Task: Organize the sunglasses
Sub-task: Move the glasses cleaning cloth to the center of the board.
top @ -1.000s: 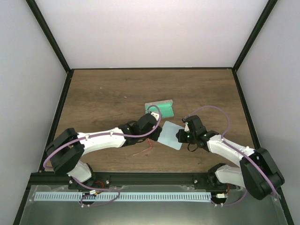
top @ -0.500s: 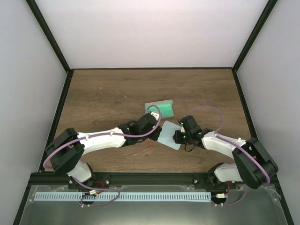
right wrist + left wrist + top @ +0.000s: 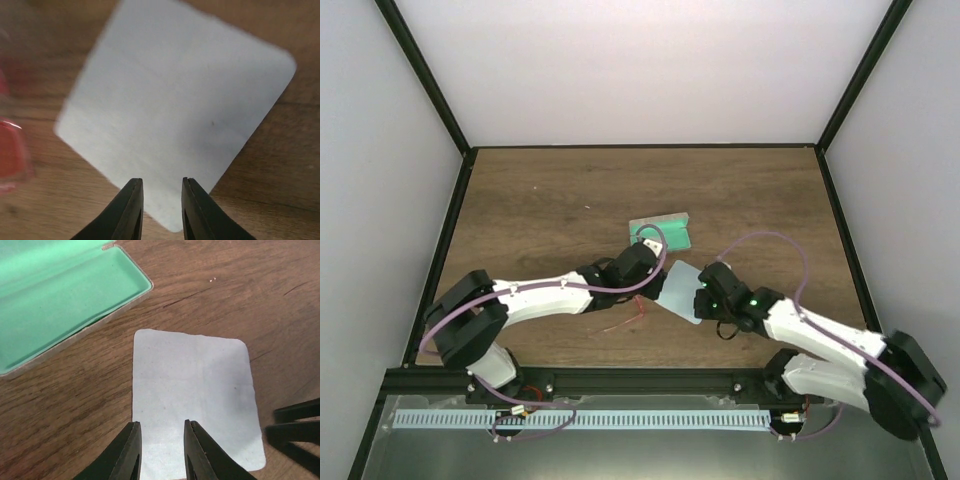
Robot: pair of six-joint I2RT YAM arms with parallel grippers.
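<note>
The sunglasses (image 3: 629, 319) show as thin red wires on the table, partly under my left arm. In the right wrist view they are a red blur (image 3: 11, 150) at the left edge. The pale blue cloth (image 3: 678, 290) lies flat between both grippers. My left gripper (image 3: 655, 282) is open and empty at the cloth's left edge, its tips over the cloth (image 3: 195, 385) in the left wrist view (image 3: 162, 423). My right gripper (image 3: 699, 299) is open and empty over the cloth's near corner (image 3: 175, 100), as the right wrist view shows (image 3: 160, 181).
The grey case (image 3: 663, 233) lies open just beyond the cloth, green lining up; it also shows in the left wrist view (image 3: 60, 290). My right gripper's fingers (image 3: 295, 427) show at the right edge of that view. Black frame posts border the brown wooden table (image 3: 540, 200).
My right arm has swung its elbow toward the near edge, and its gripper has shifted slightly nearer over the cloth's corner. The left arm, cloth and case have hardly moved.
</note>
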